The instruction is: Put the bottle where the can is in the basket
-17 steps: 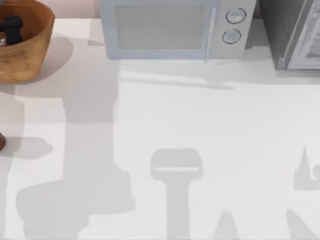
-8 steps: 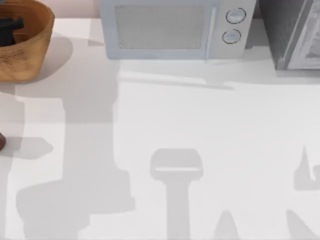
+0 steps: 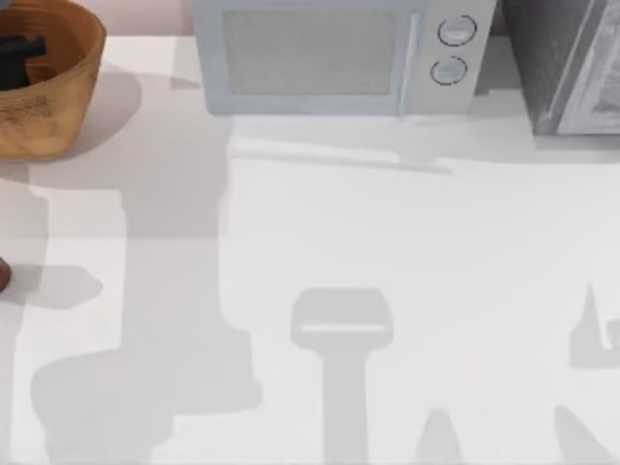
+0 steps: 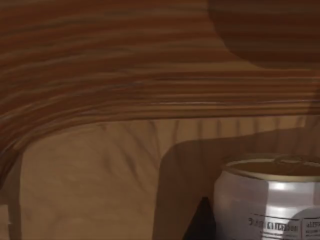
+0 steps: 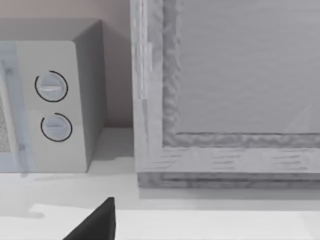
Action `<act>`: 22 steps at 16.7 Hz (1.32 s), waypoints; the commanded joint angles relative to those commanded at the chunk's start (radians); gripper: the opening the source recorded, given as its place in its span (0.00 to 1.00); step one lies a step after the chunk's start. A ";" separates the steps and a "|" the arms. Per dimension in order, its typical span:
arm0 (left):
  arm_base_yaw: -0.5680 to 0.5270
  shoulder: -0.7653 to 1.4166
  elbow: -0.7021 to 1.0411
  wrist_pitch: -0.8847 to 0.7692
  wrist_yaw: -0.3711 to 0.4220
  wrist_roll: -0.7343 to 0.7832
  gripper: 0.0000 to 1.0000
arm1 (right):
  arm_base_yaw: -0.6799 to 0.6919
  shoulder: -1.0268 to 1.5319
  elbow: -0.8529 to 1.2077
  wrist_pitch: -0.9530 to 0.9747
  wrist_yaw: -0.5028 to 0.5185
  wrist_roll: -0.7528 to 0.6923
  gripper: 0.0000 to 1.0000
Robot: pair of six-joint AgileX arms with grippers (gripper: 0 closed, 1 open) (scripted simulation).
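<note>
The orange-brown wicker basket stands at the table's far left corner. My left gripper reaches down inside it as a dark shape near the left edge of the top view. In the left wrist view the can, white with a dull gold top and small print, stands on the basket floor close to the camera. A dark part of the gripper sits right beside the can, and the ribbed basket wall curves behind it. The bottle is out of view. A dark tip of my right gripper hangs above the table near the back right.
A grey-white microwave with two knobs stands at the back centre. A grey cabinet stands at the back right. A dark brown sliver shows at the table's left edge; I cannot tell what it is.
Inside the basket, the left gripper's dark body has shifted left and lower, so less of it shows. A red-and-white bit of the can at the left edge is gone from the top view.
</note>
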 joint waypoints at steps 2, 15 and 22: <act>0.000 -0.005 -0.008 0.000 -0.001 -0.002 0.00 | 0.000 0.000 0.000 0.000 0.000 0.000 1.00; -0.046 -0.809 -0.860 0.366 -0.112 -0.062 0.00 | 0.000 0.000 0.000 0.000 0.000 0.000 1.00; -0.097 -1.584 -1.648 0.748 -0.193 -0.094 0.00 | 0.000 0.000 0.000 0.000 0.000 0.000 1.00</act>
